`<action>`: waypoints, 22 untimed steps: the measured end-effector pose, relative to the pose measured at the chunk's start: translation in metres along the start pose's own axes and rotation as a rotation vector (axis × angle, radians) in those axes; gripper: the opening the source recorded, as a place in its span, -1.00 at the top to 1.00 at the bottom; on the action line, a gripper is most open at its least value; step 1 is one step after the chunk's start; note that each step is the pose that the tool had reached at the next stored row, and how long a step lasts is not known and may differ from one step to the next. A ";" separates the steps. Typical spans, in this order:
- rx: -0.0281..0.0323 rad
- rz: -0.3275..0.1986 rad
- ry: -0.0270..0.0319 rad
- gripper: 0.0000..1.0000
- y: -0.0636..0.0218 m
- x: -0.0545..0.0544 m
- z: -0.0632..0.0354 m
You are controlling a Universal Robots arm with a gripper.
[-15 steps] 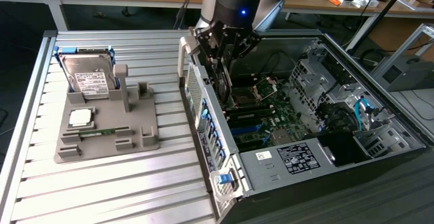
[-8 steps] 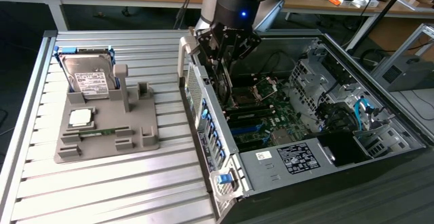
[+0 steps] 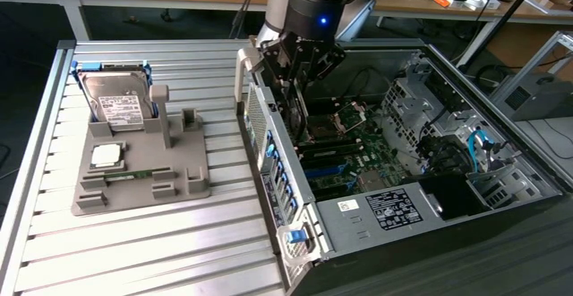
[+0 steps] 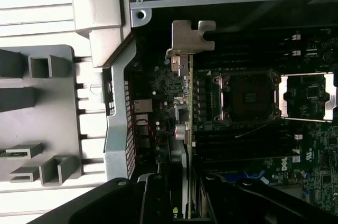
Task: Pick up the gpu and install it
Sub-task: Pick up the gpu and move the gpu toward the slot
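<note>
The black two-fingered gripper reaches down into the open black and silver desktop computer case, close to its perforated rear wall. It is clamped on the gpu, a thin green circuit-board card with a silvery metal end bracket. In the wrist view the gpu appears edge-on, running out from between the fingers of the gripper, and the silvery bracket sits at the far end, towards the case wall at the top of the view. The card hangs over the green motherboard, next to the square metal-framed processor socket; whether it touches the board I cannot tell. Outside the case, on the ribbed aluminium counter, a grey moulded holder carries a boxy silver hard drive with a white label, a square silver processor chip and a narrow green memory stick.
</note>
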State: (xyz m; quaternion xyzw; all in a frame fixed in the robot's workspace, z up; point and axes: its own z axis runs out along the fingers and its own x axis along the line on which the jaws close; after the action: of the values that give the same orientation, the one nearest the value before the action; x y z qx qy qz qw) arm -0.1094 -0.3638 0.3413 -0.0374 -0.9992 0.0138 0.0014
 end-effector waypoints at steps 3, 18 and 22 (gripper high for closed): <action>0.0002 0.000 0.0000 0.46 0.0002 -0.004 0.0009; 0.0026 0.000 0.0001 0.46 0.0009 -0.014 0.0053; 0.0026 0.000 0.0001 0.46 0.0012 -0.018 0.0058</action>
State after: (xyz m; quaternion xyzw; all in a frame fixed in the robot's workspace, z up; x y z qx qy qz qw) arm -0.0914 -0.3641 0.3354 -0.0374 -0.9992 0.0151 0.0015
